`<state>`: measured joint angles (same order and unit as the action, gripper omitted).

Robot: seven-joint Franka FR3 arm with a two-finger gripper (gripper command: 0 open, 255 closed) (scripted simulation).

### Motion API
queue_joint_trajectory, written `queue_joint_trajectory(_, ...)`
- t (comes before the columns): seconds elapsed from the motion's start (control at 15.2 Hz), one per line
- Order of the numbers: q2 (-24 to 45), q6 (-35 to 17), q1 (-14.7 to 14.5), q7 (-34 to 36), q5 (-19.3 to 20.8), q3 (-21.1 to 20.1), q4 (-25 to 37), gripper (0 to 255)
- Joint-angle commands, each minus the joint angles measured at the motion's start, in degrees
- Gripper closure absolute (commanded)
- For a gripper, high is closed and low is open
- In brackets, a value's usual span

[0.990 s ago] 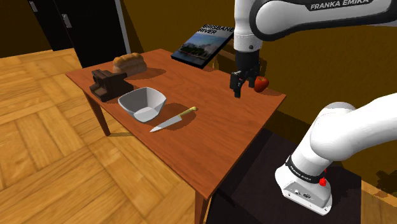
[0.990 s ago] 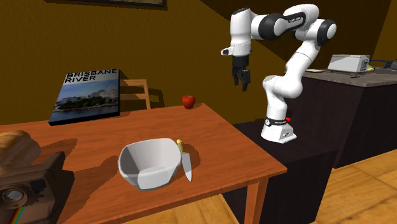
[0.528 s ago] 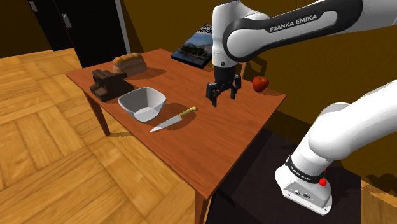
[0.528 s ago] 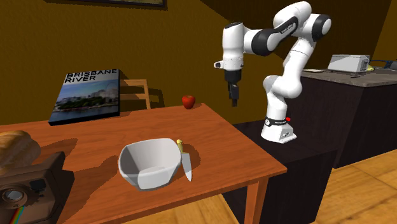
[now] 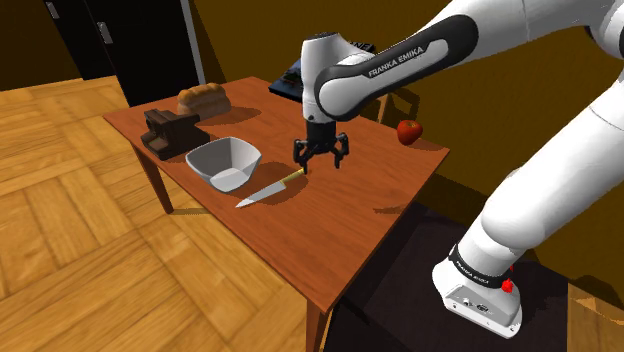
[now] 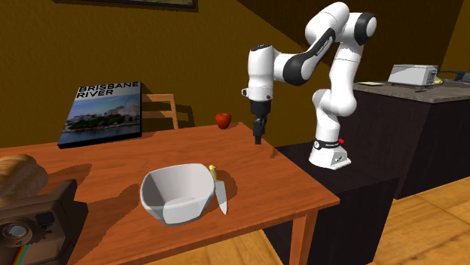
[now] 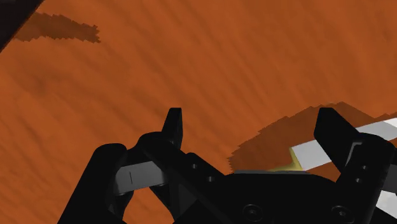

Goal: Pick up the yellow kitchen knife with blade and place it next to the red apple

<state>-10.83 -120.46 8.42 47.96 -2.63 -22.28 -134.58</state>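
**Gripper (image 5: 321, 162) swung over from the robot's base side towards the knife**

Compared with half a second earlier, the arm had carried the gripper (image 6: 258, 136) in from beside the robot's base and lower, so it hovered near the knife's (image 5: 272, 187) yellow handle end. Its fingers (image 7: 172, 127) were spread wide with nothing between them. The knife (image 6: 218, 188) lay flat on the table (image 5: 330, 225), just beside the white bowl (image 5: 224, 163). The apple (image 6: 223, 120) sat well apart from it, at the table's far corner. The wrist view caught part of the blade (image 7: 308, 153) by one finger.
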Motion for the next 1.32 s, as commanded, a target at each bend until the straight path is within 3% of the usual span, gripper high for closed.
queue_joint_trajectory(0.0,5.08,-3.47,0.75,5.91,1.94,-1.14,2.15,0)
queue_joint_trajectory(0.4,18.66,-9.76,1.18,21.59,9.43,-0.66,10.36,0)
queue_joint_trajectory(0.92,34.87,-13.86,-1.72,38.60,16.91,4.96,24.36,0)
queue_joint_trajectory(1.25,37.76,-16.19,-2.28,39.93,18.09,5.98,24.98,0)
